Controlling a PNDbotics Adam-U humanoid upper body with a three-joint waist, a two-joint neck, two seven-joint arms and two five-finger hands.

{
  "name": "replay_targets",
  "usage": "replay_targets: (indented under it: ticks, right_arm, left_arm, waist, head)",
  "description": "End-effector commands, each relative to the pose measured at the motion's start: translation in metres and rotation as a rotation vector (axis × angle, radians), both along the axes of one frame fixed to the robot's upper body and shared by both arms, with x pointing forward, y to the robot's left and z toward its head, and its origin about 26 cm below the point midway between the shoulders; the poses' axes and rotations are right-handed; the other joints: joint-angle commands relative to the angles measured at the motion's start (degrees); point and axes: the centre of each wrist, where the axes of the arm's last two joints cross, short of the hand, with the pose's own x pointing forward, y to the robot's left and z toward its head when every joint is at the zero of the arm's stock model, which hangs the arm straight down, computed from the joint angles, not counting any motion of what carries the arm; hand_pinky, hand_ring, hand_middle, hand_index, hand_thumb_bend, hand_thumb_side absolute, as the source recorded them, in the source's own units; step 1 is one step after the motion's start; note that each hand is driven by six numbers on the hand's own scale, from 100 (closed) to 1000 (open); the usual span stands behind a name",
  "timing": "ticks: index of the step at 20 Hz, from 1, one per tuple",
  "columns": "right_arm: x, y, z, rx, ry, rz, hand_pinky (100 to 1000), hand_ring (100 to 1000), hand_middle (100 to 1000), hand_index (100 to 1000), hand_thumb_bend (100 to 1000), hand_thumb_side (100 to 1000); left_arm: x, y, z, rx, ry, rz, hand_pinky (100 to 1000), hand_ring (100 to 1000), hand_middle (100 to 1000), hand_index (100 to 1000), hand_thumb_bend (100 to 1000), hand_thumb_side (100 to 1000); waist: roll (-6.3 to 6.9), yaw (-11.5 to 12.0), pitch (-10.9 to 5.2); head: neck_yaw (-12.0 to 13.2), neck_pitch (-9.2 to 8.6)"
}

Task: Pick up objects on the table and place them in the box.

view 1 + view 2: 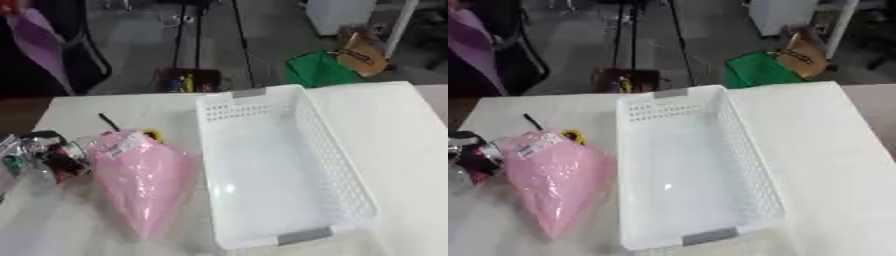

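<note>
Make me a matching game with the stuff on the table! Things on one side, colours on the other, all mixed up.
Things:
1. basket
2. cone-shaped bag
3. thin stick
4. small ring

Colours:
A. yellow
B. white
C. black
D. pink

Pairs: 1-B, 2-D, 3-C, 4-A

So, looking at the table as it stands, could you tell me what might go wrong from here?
The pink bag looks soft and tapered, so it may slip or sag when lifted. It lies right beside the white basket, so a reach for it could knock the basket's near wall. My left hand at the left edge is close to the bag, so the bag could be pushed out of place. My right hand is not in view.
</note>
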Motion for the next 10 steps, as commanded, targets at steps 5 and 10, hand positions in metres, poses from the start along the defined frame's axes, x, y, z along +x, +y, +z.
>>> replay_targets:
  ticks: [5, 10]
  right_arm:
    - [-0.005, -0.001, 0.009, -0.022, -0.029, -0.005, 713, 666, 705, 768, 100, 769]
    - [-0.006, -0.001, 0.008, -0.022, -0.026, -0.008, 713, 666, 705, 767, 100, 770]
  left_arm:
    - [-0.004, -0.001, 0.031, -0.191, 0.156, 0.21, 756, 770, 677, 727, 212, 486]
    - [-0.006, -0.002, 0.043, -0.159, 0.115, 0.214, 748, 770, 677, 725, 190, 491]
  waist:
    - [-0.08, 0.3, -1.35]
    - [-0.05, 0.6, -1.67]
  head:
    - [-0.2, -0.4]
    - [-0.3, -0.37]
